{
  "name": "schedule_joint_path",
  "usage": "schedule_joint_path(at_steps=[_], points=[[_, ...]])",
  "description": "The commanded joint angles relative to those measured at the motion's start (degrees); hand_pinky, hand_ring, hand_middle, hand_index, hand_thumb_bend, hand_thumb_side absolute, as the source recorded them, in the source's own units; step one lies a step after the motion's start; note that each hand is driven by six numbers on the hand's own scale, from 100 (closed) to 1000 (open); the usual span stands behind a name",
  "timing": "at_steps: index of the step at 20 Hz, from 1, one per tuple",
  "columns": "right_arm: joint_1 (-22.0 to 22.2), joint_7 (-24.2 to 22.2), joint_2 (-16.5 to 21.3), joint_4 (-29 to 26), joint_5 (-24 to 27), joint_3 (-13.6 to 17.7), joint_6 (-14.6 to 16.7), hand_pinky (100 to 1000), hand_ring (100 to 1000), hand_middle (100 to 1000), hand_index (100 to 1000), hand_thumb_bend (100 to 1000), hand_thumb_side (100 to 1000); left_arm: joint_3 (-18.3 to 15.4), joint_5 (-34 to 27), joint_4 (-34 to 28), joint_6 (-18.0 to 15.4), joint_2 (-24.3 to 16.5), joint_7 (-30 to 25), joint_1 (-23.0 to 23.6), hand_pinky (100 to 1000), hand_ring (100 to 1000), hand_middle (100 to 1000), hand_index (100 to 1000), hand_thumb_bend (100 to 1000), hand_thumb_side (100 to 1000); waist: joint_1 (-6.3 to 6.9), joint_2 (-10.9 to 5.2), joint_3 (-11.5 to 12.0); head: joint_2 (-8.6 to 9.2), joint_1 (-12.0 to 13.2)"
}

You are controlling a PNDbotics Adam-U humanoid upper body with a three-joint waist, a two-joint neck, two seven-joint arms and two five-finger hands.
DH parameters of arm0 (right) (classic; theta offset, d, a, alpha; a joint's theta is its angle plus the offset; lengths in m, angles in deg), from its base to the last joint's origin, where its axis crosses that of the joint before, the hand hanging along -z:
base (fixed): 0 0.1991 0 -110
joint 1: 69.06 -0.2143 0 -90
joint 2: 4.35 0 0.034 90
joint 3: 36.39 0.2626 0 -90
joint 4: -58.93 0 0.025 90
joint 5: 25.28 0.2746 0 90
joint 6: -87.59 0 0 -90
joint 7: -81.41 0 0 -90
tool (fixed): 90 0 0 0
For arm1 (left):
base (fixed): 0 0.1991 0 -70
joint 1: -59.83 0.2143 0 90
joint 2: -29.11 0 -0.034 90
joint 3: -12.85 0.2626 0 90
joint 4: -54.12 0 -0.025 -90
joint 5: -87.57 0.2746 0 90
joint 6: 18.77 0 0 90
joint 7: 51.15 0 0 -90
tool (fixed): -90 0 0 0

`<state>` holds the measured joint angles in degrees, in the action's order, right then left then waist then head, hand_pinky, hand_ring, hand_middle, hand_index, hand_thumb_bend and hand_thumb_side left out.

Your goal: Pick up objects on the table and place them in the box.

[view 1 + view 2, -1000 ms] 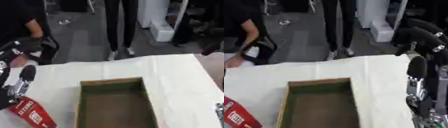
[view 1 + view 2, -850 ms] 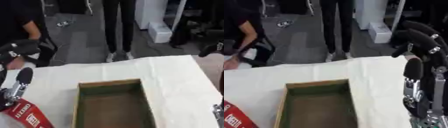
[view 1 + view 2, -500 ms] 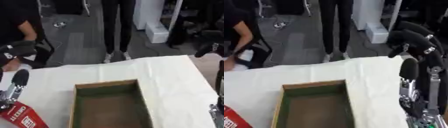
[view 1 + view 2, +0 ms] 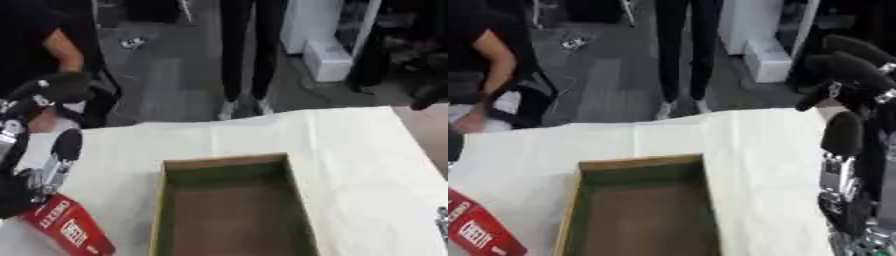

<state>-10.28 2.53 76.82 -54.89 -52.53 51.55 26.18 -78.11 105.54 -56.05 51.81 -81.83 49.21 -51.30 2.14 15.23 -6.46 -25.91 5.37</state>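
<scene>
Left eye: left robot hand [image 4: 22, 187] is open above the flat red carton with white lettering [image 4: 70, 231], which lies on the white-covered bench [image 4: 367, 160], just left of the open brown cardboard box [image 4: 232, 210]; long axis runs upper-left to lower-right. Right eye: right robot hand [image 4: 850, 150] raised at the right edge, fingers relaxed, holding nothing.

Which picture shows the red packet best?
The left eye view: the red packet lies at the left hand, with its upper end in sight. The right eye view shows only part, cut off at the left edge.
</scene>
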Motion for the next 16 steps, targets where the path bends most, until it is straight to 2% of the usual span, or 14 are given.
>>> schedule_joint_path(at_steps=[1,5,6,7,10,14,15,16], points=[[-0.12,-0.22,0.15,-0.77,-0.03,0.23,-0.16,400,735,808,838,100,758,-0.13,-1.99,0.83,-0.80,-2.57,-2.61,-1.23,728,751,820,858,226,712,0.03,-1.17,0.24,-1.91,4.14],[-0.05,-0.33,0.16,-0.77,0.12,0.19,-0.17,398,735,808,838,100,758,-0.01,-6.62,2.33,-1.58,-3.13,-7.02,-1.85,730,742,807,843,314,630,0.02,-1.08,0.42,-4.63,7.83],[-0.05,-0.36,0.18,-0.77,0.15,0.18,-0.17,398,735,808,838,100,758,-0.09,-7.88,2.60,-1.76,-3.23,-8.61,-2.02,730,740,805,841,339,605,0.02,-1.07,0.47,-5.07,8.29],[-0.04,-0.39,0.21,-0.77,0.17,0.16,-0.17,397,735,808,838,100,758,-0.09,-9.33,2.90,-1.95,-3.43,-10.24,-2.16,728,736,801,835,387,542,0.04,-1.03,0.52,-5.69,8.82],[0.01,-0.49,0.29,-0.77,0.25,0.13,-0.17,396,735,808,838,100,757,-0.39,-14.48,4.15,-2.35,-4.25,-14.55,-2.59,724,731,798,828,425,452,0.13,-0.94,0.67,-6.89,9.53],[0.02,-0.63,0.36,-0.77,0.36,0.05,-0.16,395,735,807,838,100,756,-0.72,-22.26,6.28,-2.55,-5.28,-20.66,-3.50,725,738,806,833,467,437,0.20,-0.80,0.84,-7.94,9.80],[0.02,-0.67,0.38,-0.77,0.39,0.03,-0.16,393,735,807,838,100,753,-0.76,-23.73,6.66,-2.55,-5.56,-22.66,-3.77,742,761,825,853,511,421,0.20,-0.75,0.86,-8.21,9.82],[0.02,-0.71,0.39,-0.77,0.42,0.03,-0.16,394,735,807,838,100,756,-1.04,-25.09,7.07,-2.50,-5.74,-24.92,-4.08,735,753,818,845,502,423,0.18,-0.73,0.90,-8.35,9.79]])
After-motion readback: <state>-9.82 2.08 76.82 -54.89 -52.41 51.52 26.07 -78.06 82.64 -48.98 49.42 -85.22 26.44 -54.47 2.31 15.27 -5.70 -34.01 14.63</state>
